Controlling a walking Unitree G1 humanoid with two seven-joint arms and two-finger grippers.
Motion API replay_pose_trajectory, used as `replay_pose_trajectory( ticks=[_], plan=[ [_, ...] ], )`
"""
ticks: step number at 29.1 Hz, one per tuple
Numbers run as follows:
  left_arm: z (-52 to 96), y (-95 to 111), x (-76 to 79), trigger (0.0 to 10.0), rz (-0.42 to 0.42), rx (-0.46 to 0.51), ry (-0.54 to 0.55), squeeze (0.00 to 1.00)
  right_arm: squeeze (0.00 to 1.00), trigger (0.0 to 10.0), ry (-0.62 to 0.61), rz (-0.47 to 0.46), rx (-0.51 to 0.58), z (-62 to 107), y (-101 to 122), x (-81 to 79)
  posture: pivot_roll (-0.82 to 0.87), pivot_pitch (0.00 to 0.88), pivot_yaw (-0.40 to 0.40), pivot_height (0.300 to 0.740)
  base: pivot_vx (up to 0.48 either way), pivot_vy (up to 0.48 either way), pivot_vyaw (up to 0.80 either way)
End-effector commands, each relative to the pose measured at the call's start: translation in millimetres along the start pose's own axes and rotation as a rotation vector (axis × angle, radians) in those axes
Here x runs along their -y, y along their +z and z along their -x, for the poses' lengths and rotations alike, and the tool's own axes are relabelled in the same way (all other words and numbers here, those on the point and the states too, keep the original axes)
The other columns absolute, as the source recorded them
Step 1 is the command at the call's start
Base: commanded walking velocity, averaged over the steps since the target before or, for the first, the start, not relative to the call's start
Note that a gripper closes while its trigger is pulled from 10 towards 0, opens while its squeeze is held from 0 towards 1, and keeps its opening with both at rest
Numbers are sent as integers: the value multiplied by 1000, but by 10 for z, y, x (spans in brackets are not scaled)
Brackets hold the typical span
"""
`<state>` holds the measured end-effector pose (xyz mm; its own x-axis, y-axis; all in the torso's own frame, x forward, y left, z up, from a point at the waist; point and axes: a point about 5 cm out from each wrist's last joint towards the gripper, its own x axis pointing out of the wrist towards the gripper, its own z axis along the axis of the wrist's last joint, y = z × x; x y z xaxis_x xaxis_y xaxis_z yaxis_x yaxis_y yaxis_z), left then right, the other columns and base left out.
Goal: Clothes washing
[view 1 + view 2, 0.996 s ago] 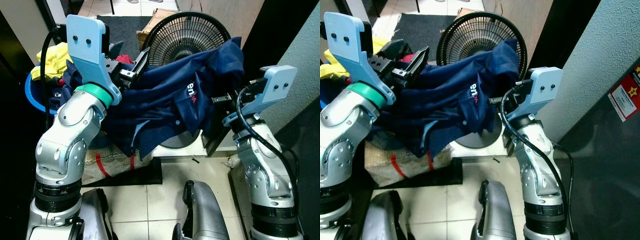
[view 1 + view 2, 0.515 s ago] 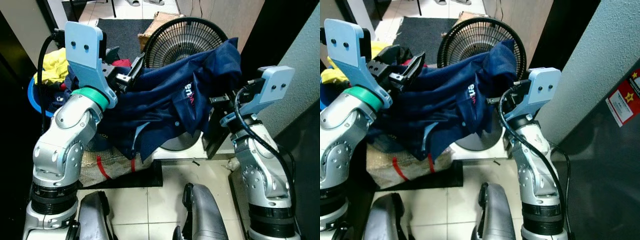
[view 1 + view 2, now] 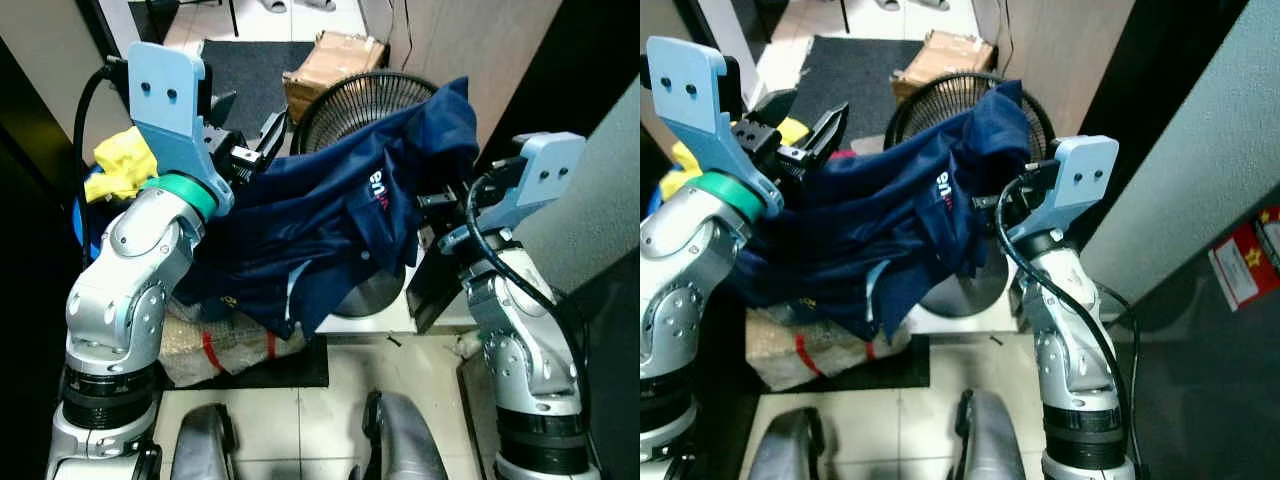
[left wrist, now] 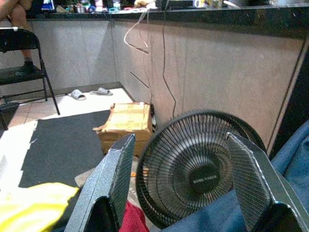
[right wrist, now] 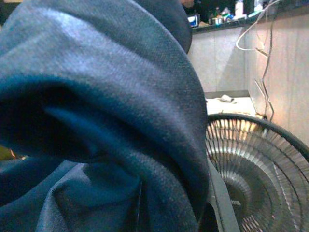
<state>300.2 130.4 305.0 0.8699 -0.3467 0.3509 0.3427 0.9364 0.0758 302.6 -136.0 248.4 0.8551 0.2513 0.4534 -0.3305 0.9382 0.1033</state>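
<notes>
Left gripper [image 4: 186, 193]: fingers spread apart, nothing between them; raised at the near-left edge of the navy shirt [image 3: 340, 215], cloth draped just below and beside it.
Right gripper [image 3: 440, 200]: tucked under the shirt's right end; finger state hidden by fabric, cannot tell.
Navy shirt: held up by the right gripper only, spanning from left gripper to right gripper, lower hem hanging between them.
Change since a second ago: whole scene shifted down in the head views, cardboard box [image 3: 335, 62] now visible beyond the left gripper; both grippers rose, the right one lifting the shirt's right end with it. Shirt held in the same drape.
Meaning for task: judged as carrying phase; garment secured, transport toward washing under way.
Behind grippers: black floor fan [image 4: 200, 176], directly past the shirt.
Left of left gripper: blue basket [image 3: 80, 215] with yellow garment [image 3: 122, 167].
Surface: pale floor tiles [image 3: 300, 425] below; dark mat [image 4: 53, 145] beyond.
Room: grey counter front [image 4: 217, 63] with hanging cable, folding chair [image 4: 21, 60] far off.
</notes>
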Motion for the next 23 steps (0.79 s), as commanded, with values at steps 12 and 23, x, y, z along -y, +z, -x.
replay_pose_trajectory(
  ticks=[12, 23],
  plan=[
    [12, 19, 27, 10000, -1, 9, -5, 0, 0, 10000, -7, 5, 4, -6, 8, 11, 43, 80, 14, 689, 0, 0, 0],
    [13, 14, 33, 10000, 0, 11, -7, 0, 0, 10000, -7, 7, 2, -14, -4, 18, 41, 70, 12, 724, 0, 0, 0]
  ],
)
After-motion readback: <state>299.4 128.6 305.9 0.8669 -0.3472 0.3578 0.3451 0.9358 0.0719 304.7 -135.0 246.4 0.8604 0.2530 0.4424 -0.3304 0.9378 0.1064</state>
